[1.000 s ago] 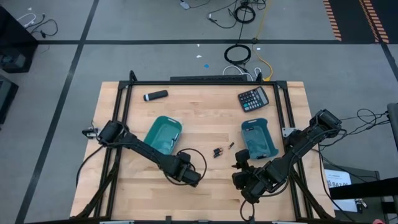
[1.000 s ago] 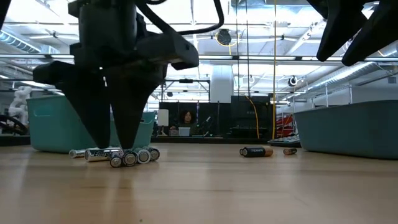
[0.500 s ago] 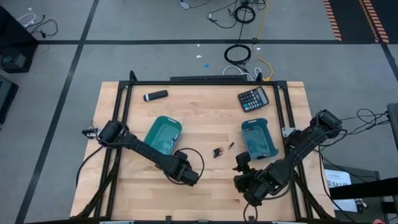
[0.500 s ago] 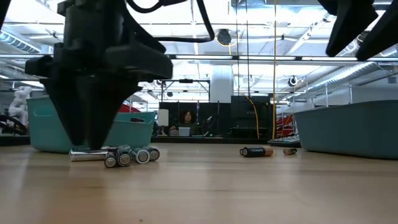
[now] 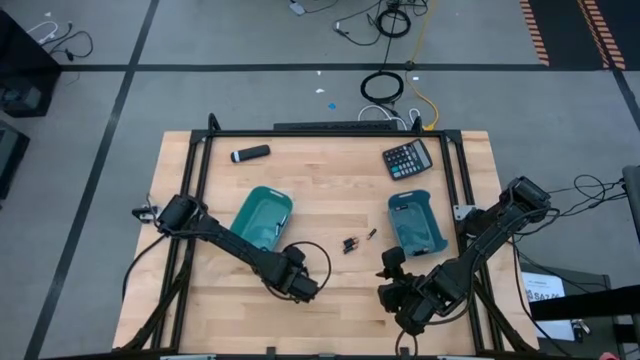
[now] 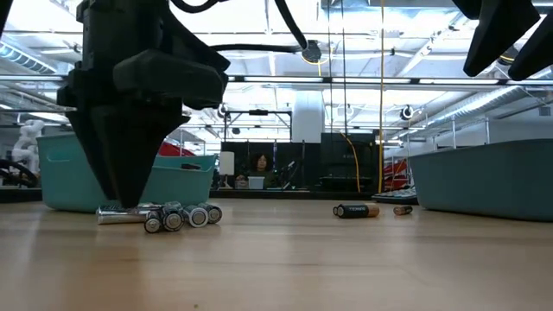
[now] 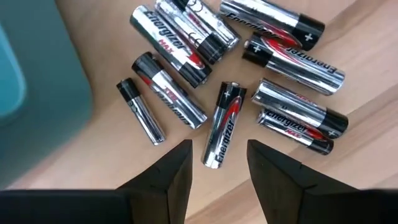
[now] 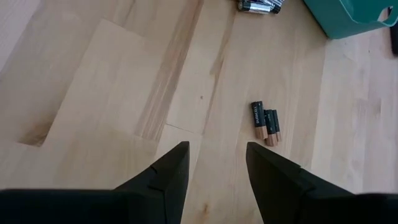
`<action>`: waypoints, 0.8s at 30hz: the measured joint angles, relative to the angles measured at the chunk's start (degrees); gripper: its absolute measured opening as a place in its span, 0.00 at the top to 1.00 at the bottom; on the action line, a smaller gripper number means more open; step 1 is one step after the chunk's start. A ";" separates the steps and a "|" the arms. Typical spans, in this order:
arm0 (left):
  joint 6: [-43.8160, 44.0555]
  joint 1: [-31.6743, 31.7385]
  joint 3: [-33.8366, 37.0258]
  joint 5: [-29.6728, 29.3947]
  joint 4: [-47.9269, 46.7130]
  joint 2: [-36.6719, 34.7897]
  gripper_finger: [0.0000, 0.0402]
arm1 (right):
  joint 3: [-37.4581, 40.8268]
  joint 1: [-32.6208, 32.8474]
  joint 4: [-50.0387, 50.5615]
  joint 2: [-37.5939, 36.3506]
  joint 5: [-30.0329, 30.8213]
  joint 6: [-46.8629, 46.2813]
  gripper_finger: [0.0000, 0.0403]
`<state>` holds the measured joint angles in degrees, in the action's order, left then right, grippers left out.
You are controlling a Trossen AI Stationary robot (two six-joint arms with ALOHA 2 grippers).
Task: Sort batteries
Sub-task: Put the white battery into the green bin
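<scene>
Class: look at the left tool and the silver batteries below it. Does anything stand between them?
Nothing visible does. The left tool hangs open over the silver batteries, one lying in line with the gap between its fingers, with others around it.

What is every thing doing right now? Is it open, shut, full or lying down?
Left gripper: open, empty, over the silver batteries.
Right gripper: open, empty, above bare wood.
Silver batteries: lying loose in a pile on the table.
Copper-and-black batteries: lying side by side.
Left teal bin: upright.
Right teal bin: upright.
</scene>
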<state>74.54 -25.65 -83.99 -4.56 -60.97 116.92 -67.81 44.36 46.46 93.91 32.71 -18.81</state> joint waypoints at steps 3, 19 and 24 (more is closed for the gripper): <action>-1.38 0.06 0.00 0.82 0.50 0.26 0.60 | 0.00 0.00 0.02 0.00 -0.01 0.02 0.63; -7.39 0.14 -0.90 4.72 1.90 6.03 0.86 | 0.00 0.00 -0.15 0.00 0.02 0.42 0.63; -6.86 -0.44 -5.17 1.10 -3.11 5.91 0.86 | 0.00 0.00 -0.58 0.00 0.00 0.63 0.63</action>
<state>67.69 -26.08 -89.16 -3.46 -64.08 122.84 -67.81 44.36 45.88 93.91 32.71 -18.17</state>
